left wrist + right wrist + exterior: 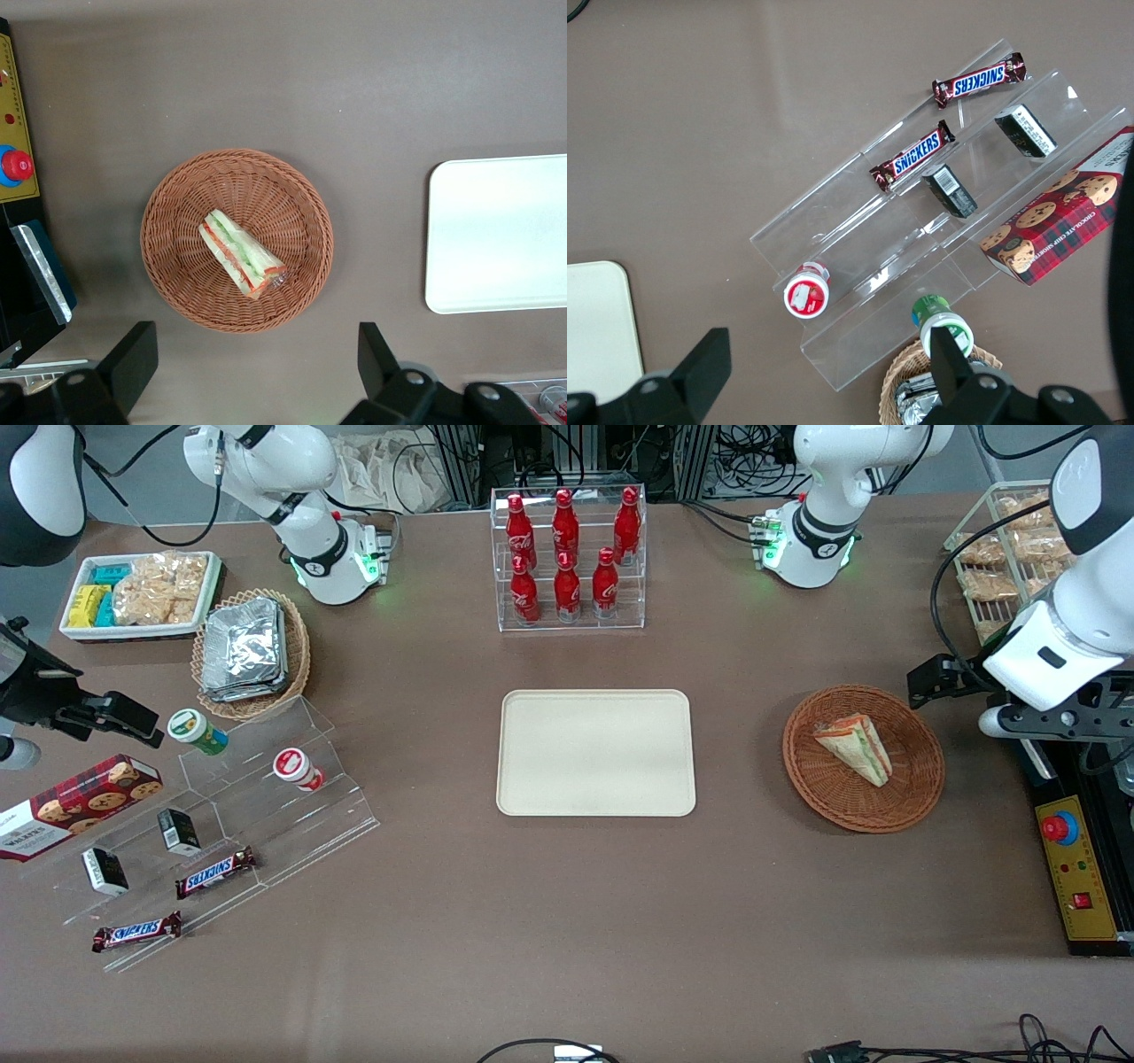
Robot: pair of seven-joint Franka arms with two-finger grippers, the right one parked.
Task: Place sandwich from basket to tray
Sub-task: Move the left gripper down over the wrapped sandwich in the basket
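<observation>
The sandwich (pixel 855 748) is a small wedge with green and red filling. It lies in the round brown wicker basket (pixel 833 806), toward the working arm's end of the table. The cream tray (pixel 595 753) lies flat and bare at the table's middle, beside the basket. My left gripper (pixel 1059 722) hangs high above the table, beside the basket at the working arm's end. In the left wrist view the gripper (pixel 257 363) is open and holds nothing. The sandwich (pixel 241 252), basket (pixel 177 283) and tray (pixel 496 235) all show below it.
A control box with a red stop button (pixel 1076 868) lies under my arm. A clear rack of red bottles (pixel 567 558) stands farther from the camera than the tray. A foil-packet basket (pixel 251 651), white snack bin (pixel 137 593) and clear stepped display (pixel 221 815) sit toward the parked arm's end.
</observation>
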